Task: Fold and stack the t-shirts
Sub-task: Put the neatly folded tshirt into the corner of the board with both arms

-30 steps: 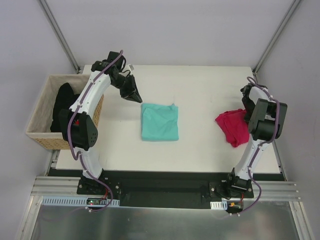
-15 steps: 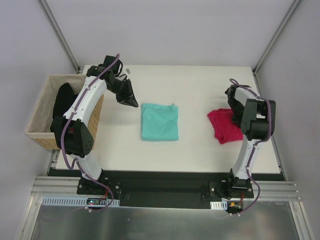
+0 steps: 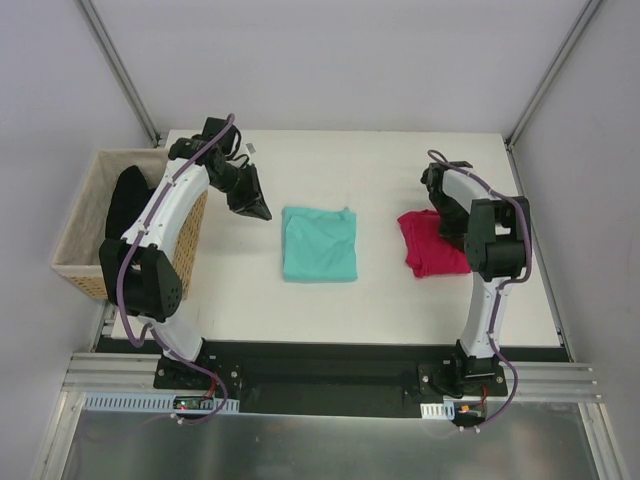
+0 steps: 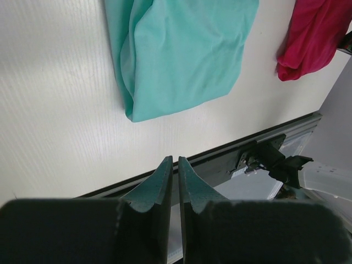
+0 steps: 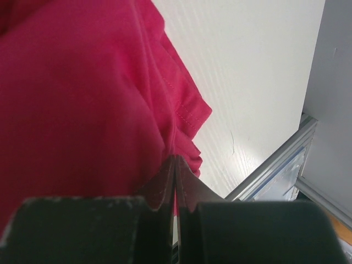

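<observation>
The right gripper [image 5: 174, 160] is pinched shut on the folded magenta t-shirt [image 3: 432, 248], which lies just right of the folded teal t-shirt [image 3: 320, 245]; the left gripper [image 3: 258, 208], nearly closed and empty, hovers off the teal's far-left corner, so the right arm is nearer

white table [image 3: 400, 300], two items on it. teal t-shirt [image 3: 320, 244]: folded to a rough rectangle, lying flat near table centre. magenta t-shirt [image 3: 420, 250]: folded to a rough, slightly wrinkled square, between the teal one and the right edge, apart from it
</observation>
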{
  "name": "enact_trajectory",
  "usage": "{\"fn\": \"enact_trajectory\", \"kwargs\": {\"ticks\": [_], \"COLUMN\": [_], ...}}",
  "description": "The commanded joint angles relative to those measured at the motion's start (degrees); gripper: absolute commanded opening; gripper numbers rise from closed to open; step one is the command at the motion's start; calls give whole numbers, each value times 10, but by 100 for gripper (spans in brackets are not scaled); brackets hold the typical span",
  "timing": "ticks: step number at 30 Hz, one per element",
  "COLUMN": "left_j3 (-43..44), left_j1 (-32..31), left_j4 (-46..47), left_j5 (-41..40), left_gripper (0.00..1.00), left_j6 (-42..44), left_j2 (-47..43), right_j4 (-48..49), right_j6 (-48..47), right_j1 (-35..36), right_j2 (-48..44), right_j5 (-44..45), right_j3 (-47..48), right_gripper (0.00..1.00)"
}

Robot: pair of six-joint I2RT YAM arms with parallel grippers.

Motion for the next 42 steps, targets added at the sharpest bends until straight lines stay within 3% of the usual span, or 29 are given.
{"fn": "enact_trajectory", "kwargs": {"ticks": [1, 22, 28, 30, 34, 42], "left_j3": [-15, -56, -53, -52, -43, 1], "left_j1": [11, 27, 27, 27, 27, 27], "left_j4": [1, 3, 5, 7, 11, 9], "left_j5": [-12, -17, -15, -13, -3, 6], "left_gripper": [8, 8, 8, 8, 8, 8], "left_j6": [7, 13, 13, 13, 16, 27], "left_j2": [-42, -74, -68, -62, -46, -11], "right_j4": [-35, -50, -90, -100, -100, -117], "right_j6": [20, 36, 61, 70, 69, 44], "right_j1": [32, 116, 119, 119, 119, 78], "right_j2": [17, 58, 55, 31, 7, 29], "right_j5": [-12, -31, 31, 48, 58, 73], "right_j3": [49, 84, 101, 105, 130, 214], "right_gripper": [1, 1, 1, 2, 16, 20]}}
